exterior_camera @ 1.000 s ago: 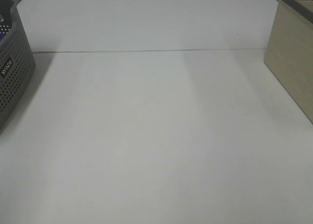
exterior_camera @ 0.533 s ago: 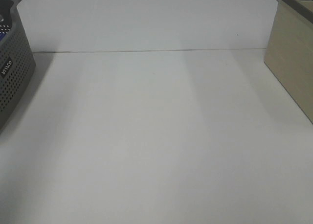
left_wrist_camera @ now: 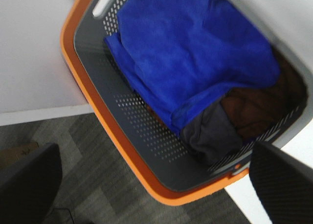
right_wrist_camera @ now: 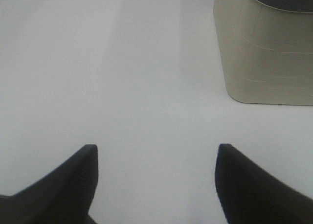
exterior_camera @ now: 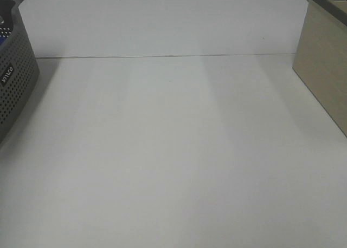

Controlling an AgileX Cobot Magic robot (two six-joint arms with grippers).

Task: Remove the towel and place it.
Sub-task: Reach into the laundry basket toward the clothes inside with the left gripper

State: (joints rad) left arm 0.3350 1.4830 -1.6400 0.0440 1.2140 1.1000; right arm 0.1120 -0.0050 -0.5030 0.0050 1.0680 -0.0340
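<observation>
The royal-blue towel [left_wrist_camera: 190, 53] lies crumpled inside a grey perforated basket [left_wrist_camera: 127, 131] with an orange rim, seen in the left wrist view. My left gripper [left_wrist_camera: 156, 194] is open and empty, above the basket's edge and apart from the towel. In the exterior high view only the basket's side [exterior_camera: 16, 85] shows at the far left, with a sliver of blue at its top. My right gripper [right_wrist_camera: 156, 185] is open and empty over the white table [right_wrist_camera: 122, 87]. Neither gripper shows in the exterior high view.
A dark grey cloth [left_wrist_camera: 210, 136] and a brown cloth [left_wrist_camera: 259, 106] lie beside the towel in the basket. A beige box [exterior_camera: 325, 64] stands at the table's right; it also shows in the right wrist view [right_wrist_camera: 266, 53]. A white backboard [exterior_camera: 162, 23] runs behind the table [exterior_camera: 173, 150].
</observation>
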